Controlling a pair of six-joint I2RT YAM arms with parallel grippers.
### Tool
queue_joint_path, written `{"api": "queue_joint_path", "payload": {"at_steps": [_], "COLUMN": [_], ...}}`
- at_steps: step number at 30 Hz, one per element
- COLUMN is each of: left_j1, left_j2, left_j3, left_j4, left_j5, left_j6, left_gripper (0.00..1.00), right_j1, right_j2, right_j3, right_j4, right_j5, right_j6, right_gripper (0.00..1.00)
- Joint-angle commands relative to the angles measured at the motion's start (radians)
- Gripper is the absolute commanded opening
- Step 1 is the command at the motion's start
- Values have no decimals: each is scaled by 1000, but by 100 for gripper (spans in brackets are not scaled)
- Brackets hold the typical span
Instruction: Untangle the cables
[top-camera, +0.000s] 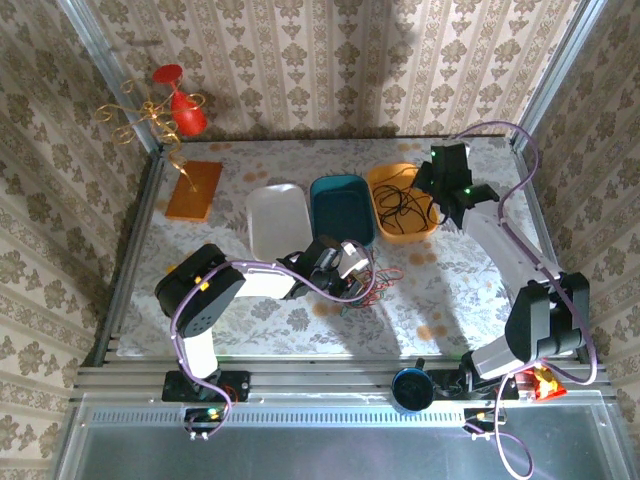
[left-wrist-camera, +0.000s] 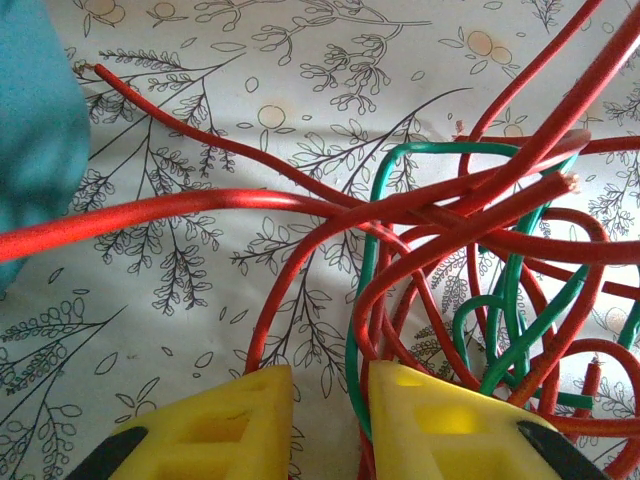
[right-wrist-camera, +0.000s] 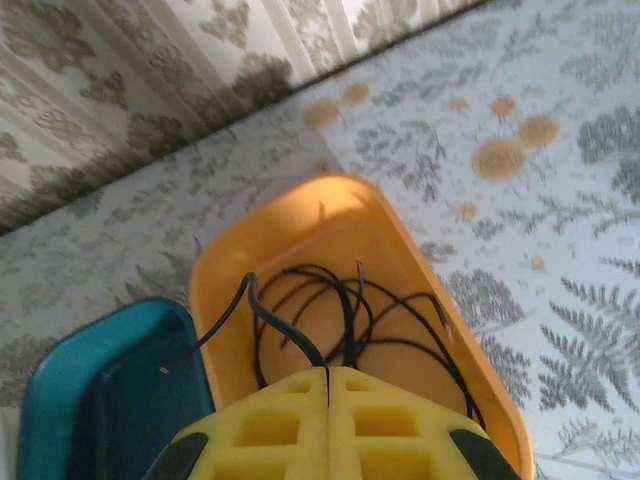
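Over the red and green cables (left-wrist-camera: 470, 232), the left gripper (left-wrist-camera: 330, 380) was seen slightly open; the right gripper (right-wrist-camera: 328, 378) was shut. Knots could be tightened if several strands were pulled together.

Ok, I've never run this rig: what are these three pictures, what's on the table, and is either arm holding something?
You have two robot arms bolted at the table's near edge. The top view looks down from above and behind them, with the left arm on the left and the right arm on the right. The other two pictures come from wrist cameras; the yellow blocks are the jaws. On the table sit a white tray, a teal tray and an orange tray. The left arm's jaws hang apart over tangled red cables and green cables, clamping nothing I can see. The right arm's jaws are shut over the orange tray; a black cable runs into their seam, so it appears pinched.
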Motion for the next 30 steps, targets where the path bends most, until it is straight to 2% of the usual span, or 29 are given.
{"api": "queue_joint_path", "payload": {"at_steps": [1,13,16,23,25,28,30], "left_j1": [-6,-7,-8,-7,-7,-9,-9], "left_j2": [29,27,27,34,33,31,33], "left_j3": [-21,-23,-23,-12,-12,-14,-13], "left_j4": [-134,-133,-134,-141,-141,-141,-140], "left_j5": [-18,-28,-28,-25,-25,-28,-28], "left_j6": [37,31,30,33,33,30,30], "left_gripper": [27,26,26,26,26,26,26], "right_j1": [-4,-8,-8,-9,-5,-4,-3], "right_j2": [24,141,182,279,274,223,184], "right_j3": [-35,-95,-77,-24,-29,-54,-63], "right_j4": [-36,-22,-26,-31,-25,3,5], "right_j5": [53,200,170,9,3,13,34], "right_j6": [73,135,123,95,97,79,63], "right_gripper": [0,0,0,5,6,13,22]}}
